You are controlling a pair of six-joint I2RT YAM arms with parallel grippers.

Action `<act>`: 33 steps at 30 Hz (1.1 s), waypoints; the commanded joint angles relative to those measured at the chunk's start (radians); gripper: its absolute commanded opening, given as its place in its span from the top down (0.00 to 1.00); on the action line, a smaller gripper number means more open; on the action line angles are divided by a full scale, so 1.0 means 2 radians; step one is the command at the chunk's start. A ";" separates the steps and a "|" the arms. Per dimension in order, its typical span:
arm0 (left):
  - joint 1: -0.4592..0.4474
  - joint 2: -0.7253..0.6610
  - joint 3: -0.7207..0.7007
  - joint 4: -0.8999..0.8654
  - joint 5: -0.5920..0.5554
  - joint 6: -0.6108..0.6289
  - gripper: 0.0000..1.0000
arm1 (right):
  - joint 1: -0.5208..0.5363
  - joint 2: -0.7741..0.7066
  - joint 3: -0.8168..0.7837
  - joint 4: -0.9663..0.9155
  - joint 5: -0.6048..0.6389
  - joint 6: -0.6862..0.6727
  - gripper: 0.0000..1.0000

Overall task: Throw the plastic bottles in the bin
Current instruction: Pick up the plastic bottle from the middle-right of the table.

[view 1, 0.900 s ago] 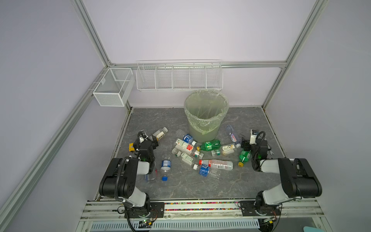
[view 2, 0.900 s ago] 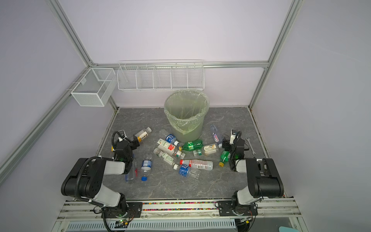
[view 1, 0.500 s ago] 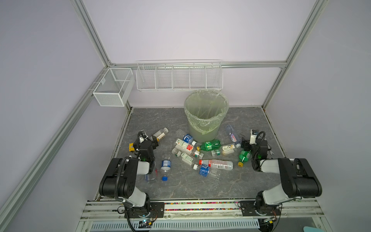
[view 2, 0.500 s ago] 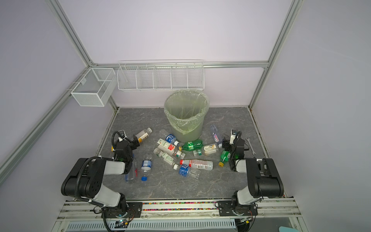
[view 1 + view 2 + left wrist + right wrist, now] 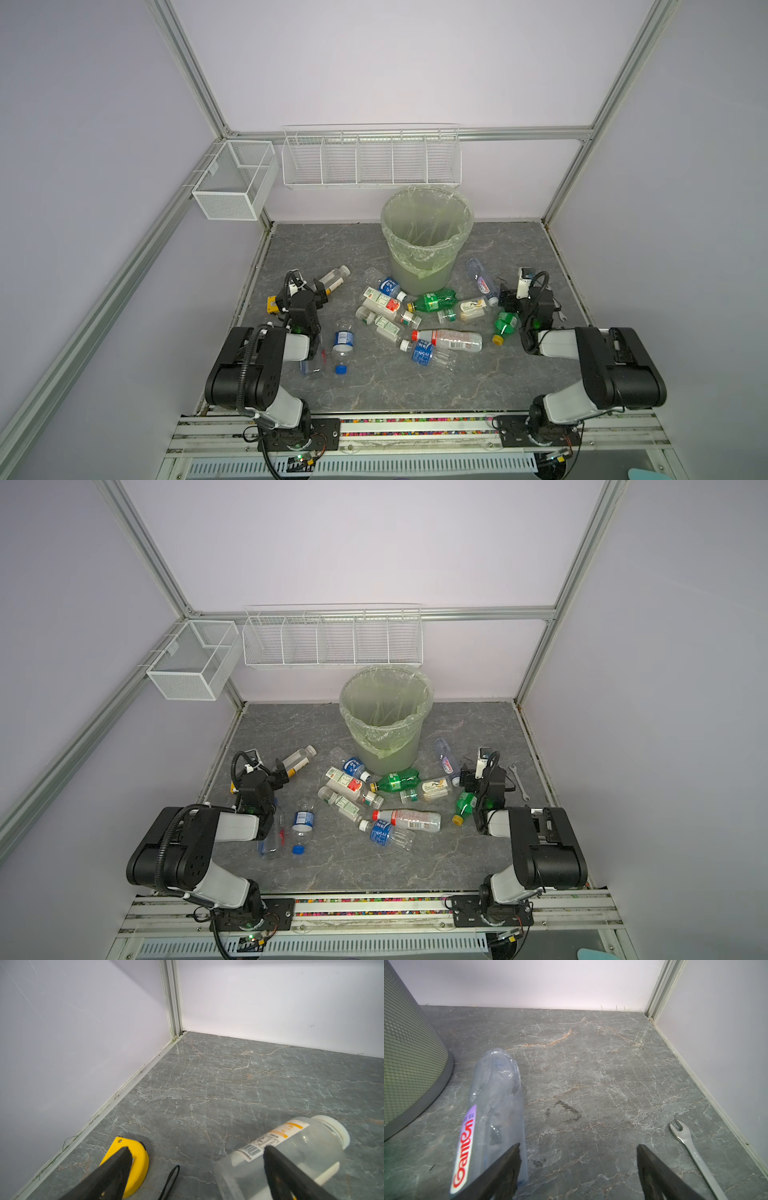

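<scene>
The bin (image 5: 428, 232), pale green with a clear liner, stands at the back middle of the grey floor. Several plastic bottles (image 5: 434, 301) lie scattered in front of it. My left gripper (image 5: 301, 291) is open near the floor. In the left wrist view my left gripper (image 5: 197, 1151) has one finger over a clear orange-labelled bottle (image 5: 291, 1147), which lies on its side. My right gripper (image 5: 578, 1147) is open over bare floor, beside a clear purple-labelled bottle (image 5: 494, 1105). A small green bottle (image 5: 503, 326) lies by the right wrist.
A yellow tool (image 5: 133, 1159) lies under my left gripper's other finger, close to the left wall. A steel wrench (image 5: 689, 1147) lies near the right wall. A white mesh box (image 5: 235, 180) and a long wire rack (image 5: 370, 158) hang above the floor.
</scene>
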 commanded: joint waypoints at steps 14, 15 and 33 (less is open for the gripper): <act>-0.035 -0.148 0.007 -0.070 -0.046 0.040 0.01 | 0.047 -0.104 0.328 -0.670 0.101 0.184 0.12; -0.040 -0.168 0.002 -0.067 -0.056 0.030 0.01 | 0.049 -0.106 0.334 -0.691 0.095 0.194 0.12; -0.052 -0.332 0.117 -0.489 0.092 -0.269 0.01 | 0.057 -0.169 0.269 -0.840 -0.007 0.258 0.12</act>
